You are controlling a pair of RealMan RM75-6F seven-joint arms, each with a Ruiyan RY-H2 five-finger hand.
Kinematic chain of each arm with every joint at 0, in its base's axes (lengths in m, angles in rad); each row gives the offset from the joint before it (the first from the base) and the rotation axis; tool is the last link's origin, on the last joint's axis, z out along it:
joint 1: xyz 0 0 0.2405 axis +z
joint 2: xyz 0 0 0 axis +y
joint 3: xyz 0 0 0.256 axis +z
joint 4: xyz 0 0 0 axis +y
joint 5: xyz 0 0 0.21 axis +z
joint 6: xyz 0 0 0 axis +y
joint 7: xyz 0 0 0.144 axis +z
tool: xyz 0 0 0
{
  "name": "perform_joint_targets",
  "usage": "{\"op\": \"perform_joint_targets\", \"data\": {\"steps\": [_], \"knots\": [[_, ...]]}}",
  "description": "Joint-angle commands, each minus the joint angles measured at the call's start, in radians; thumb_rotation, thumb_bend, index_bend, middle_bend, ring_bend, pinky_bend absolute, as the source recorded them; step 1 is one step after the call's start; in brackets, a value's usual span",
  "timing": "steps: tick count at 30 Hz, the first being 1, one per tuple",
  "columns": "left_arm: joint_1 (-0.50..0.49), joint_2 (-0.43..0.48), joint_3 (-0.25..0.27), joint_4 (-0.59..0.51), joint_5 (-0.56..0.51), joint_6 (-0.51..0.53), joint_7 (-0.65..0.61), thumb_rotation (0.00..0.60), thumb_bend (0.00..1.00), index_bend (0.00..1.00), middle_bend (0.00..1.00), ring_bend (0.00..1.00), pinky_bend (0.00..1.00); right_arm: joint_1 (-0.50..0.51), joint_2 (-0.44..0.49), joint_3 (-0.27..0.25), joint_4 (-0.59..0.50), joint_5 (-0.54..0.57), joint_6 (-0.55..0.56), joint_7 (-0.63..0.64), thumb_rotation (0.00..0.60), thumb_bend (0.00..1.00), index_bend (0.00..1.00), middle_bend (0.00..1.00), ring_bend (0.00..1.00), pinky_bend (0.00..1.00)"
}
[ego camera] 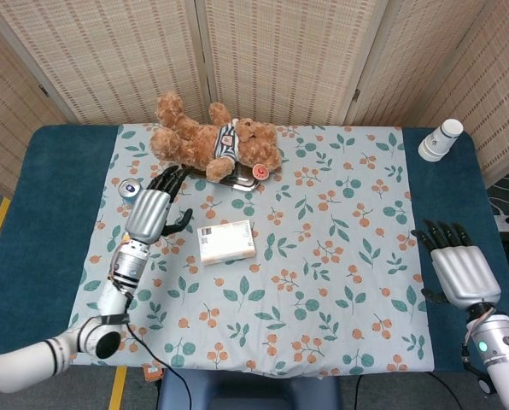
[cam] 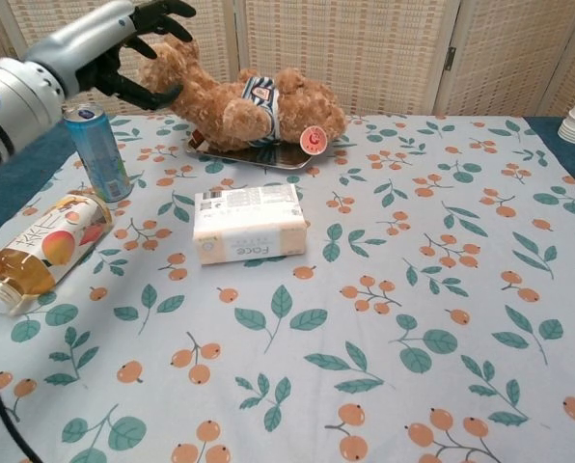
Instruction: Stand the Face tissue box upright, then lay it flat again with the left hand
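Head view: high, looking steeply down on the whole table (ego camera: 32,222) — chest view: low, near edge, close, facing far screen (cam: 365,48). Both share the teddy bear (ego camera: 216,143).

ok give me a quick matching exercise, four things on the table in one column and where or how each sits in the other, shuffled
Things:
1. white Face tissue box
2. brown teddy bear
3. blue drink can
4. orange juice bottle

Places or states:
A. standing upright near the left edge of the floral cloth
B. lying on a metal tray
C. lying flat mid-cloth, nothing touching it
D. lying on its side, cap towards the camera

Pairs: 1-C, 2-B, 3-A, 4-D
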Motion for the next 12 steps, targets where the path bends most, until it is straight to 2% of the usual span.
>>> {"op": "perform_joint_targets", "data": {"steps": [1, 7, 12], "knots": [[-0.001, 0.316, 0.081, -0.263, -0.108, -0.193, 0.278, 0.6, 0.42, 0.16, 0.14, 0.05, 0.15, -0.011, 0.01, -0.001, -0.012, -0.021, 0.013, 0.012, 0.6, 0.12, 0.14, 0.0, 0.0, 0.0], [0.008, 0.467, 0.099, -0.398, -0.227, -0.177, 0.383, 0.6, 0.42, 0.1, 0.12, 0.03, 0.13, -0.026, 0.019, -0.004, -0.018, -0.047, 0.025, 0.018, 0.6, 0.12, 0.14, 0.0, 0.0, 0.0], [0.022, 0.512, 0.119, -0.437, -0.259, -0.141, 0.388, 0.6, 0.41, 0.09, 0.11, 0.03, 0.13, -0.034, 0.017, -0.009, -0.021, -0.063, 0.027, 0.012, 0.6, 0.12, 0.14, 0.0, 0.0, 0.0]]}}
